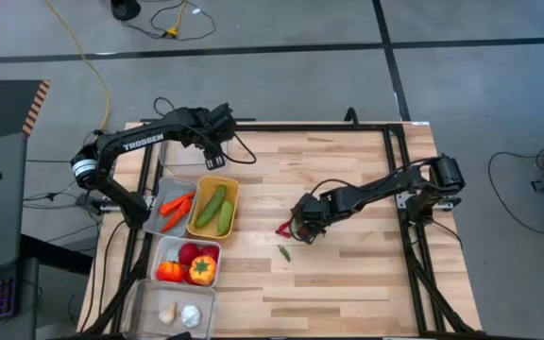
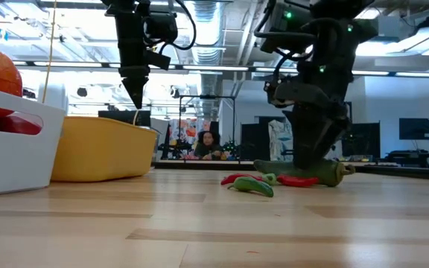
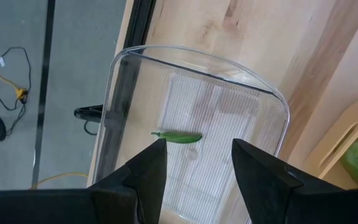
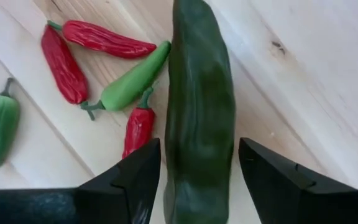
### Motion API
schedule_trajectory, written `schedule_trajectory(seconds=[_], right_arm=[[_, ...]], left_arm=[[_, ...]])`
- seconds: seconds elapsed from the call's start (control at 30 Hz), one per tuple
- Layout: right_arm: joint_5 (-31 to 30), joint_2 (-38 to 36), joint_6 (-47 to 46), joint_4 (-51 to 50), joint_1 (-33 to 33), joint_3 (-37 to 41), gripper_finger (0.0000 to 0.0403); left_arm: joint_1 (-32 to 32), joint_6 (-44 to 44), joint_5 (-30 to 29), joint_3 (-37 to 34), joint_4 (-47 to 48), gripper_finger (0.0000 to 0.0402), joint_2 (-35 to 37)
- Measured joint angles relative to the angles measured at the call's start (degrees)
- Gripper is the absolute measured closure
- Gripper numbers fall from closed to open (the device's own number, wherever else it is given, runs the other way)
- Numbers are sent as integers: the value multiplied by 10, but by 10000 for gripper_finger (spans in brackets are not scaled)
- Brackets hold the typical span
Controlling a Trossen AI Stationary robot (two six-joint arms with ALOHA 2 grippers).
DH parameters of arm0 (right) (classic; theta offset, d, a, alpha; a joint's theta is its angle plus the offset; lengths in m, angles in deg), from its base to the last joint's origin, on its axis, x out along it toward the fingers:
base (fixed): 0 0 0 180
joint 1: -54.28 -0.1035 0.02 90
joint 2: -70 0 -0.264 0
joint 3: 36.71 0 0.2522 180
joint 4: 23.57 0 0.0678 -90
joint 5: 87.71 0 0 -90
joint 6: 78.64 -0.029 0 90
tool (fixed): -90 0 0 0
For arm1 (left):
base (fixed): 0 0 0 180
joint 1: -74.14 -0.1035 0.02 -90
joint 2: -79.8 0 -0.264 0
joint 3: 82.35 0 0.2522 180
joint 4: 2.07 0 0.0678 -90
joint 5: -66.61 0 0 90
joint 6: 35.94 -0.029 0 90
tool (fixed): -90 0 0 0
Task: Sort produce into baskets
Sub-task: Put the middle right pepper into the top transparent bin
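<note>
A dark green cucumber (image 4: pixel 199 93) lies flat on the wooden table. My right gripper (image 4: pixel 199 155) points down over it, open, with one finger on each side of its near end and a narrow gap at both. Red chillies (image 4: pixel 64 62) and a green chilli (image 4: pixel 132 81) lie beside the cucumber. One more green chilli (image 1: pixel 284 252) lies nearer the front edge. My left gripper (image 3: pixel 197 149) hangs open above a clear tray (image 3: pixel 197 68) at the table's far left. A small green chilli (image 3: pixel 178 137) lies on that tray's floor.
Along the left edge stand a grey tray with carrots (image 1: pixel 175 210), a yellow tray with two cucumbers (image 1: pixel 213 208), a white tray with tomatoes and peppers (image 1: pixel 187 263) and a clear tray with garlic (image 1: pixel 179 314). Bare wood lies right of and in front of my right gripper.
</note>
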Motion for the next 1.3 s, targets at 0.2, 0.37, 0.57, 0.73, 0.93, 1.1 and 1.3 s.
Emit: schedule_trajectory(seconds=[0.2,0.37,0.57,0.73,0.93,1.1,1.3], right_arm=[[30,11,-17,-2,10,10,167],[28,8,-6,9,13,9,216],[28,9,-1,11,26,3,273],[28,9,37,12,50,-35,255],[28,9,103,85,96,-84,250],[28,9,153,239,137,-94,257],[26,18,197,462,181,-94,247]], left_arm=[[0,-1,0,0,0,233,0],[0,-3,0,0,0,233,0],[4,-30,0,0,4,233,7],[12,-59,17,0,11,233,45],[11,-40,20,0,12,233,120],[12,-3,82,0,13,233,181],[13,51,178,0,10,233,230]])
